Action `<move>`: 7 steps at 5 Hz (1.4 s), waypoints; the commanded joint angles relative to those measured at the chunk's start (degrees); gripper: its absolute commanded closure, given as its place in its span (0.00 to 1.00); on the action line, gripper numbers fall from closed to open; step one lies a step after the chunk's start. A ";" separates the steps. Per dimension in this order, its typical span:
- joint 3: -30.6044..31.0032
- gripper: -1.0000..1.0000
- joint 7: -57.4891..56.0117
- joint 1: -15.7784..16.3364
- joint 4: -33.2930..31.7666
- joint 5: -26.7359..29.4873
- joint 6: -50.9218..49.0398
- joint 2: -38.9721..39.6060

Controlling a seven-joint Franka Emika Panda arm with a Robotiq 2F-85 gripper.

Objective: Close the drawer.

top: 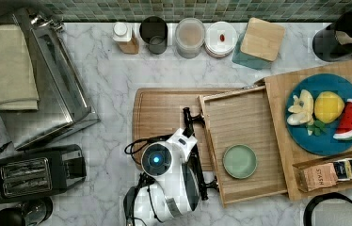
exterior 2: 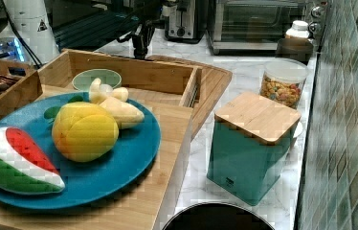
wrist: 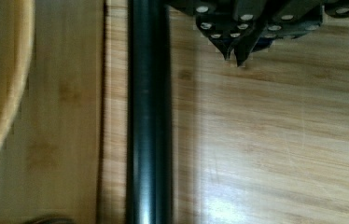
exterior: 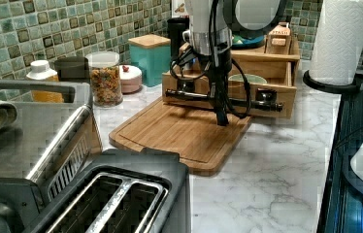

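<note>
Wrist view shows pinched-together fingers (wrist: 234,55) beside the drawer (top: 244,143) handle (wrist: 148,116).

I count one light-wood drawer (top: 244,136) with a black bar handle, one small round green dish (top: 240,161), one blue round plate (top: 306,136), and one clear lidded jar (top: 189,36).

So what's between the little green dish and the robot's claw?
In the top view, the drawer's front wall and black handle lie between the green dish and the gripper.
</note>
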 commanded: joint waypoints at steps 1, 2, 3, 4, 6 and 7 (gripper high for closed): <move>-7.33 1.00 -17.88 -4.90 5.53 4.51 1.60 -2.01; -10.48 1.00 -25.50 -5.86 7.92 6.91 4.20 1.32; -13.10 1.00 -28.87 -6.98 11.60 8.96 1.07 1.76; -15.85 1.00 -29.74 -7.79 16.11 8.96 -3.98 2.39; -19.88 1.00 -35.02 -12.24 20.99 12.24 0.94 6.95; -21.72 1.00 -39.79 -14.45 24.54 14.52 2.68 10.70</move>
